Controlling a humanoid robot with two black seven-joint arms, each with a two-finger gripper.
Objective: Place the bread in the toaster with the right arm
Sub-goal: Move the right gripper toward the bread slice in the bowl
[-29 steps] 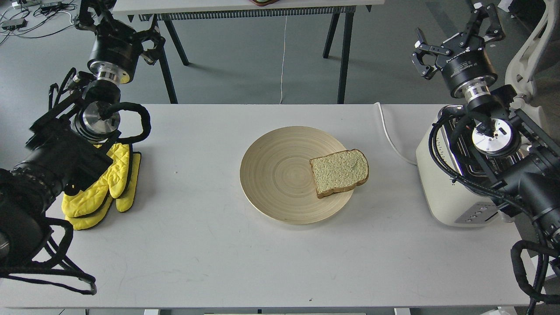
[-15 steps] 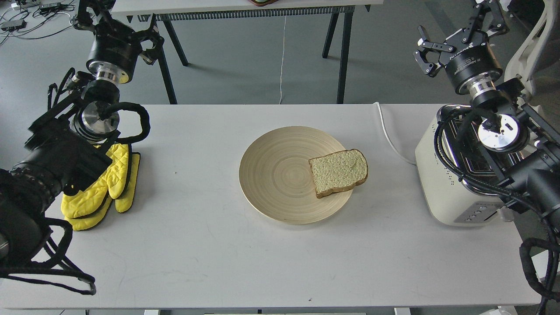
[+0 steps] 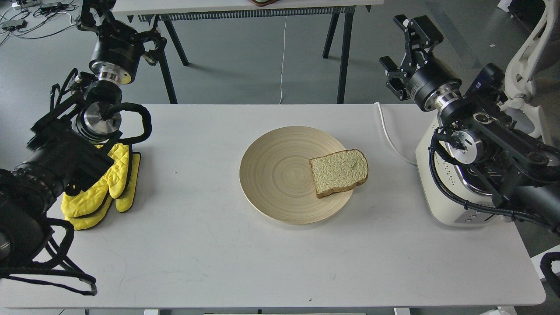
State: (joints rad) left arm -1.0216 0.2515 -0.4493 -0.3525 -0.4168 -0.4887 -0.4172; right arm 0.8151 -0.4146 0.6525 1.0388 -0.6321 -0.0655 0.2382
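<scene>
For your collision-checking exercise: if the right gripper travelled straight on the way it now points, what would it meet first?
Probably nothing on the table. The right gripper, fingers apart, points up and away past the table's far edge, away from the bread and toaster. Depth beyond is unclear.

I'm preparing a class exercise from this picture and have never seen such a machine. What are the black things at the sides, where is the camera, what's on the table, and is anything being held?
The camera sits in a robot's head, looking down at a white table. The black jointed things are its two arms. Each ends in a two-finger gripper: the left gripper at the top left, the right gripper at the top right, open and holding nothing. The left one is too dark to judge.

On the table lie a pale round plate with the bread on its right edge, yellow oven mitts on the left, and a cream toaster on the right, partly hidden by the right arm.
</scene>
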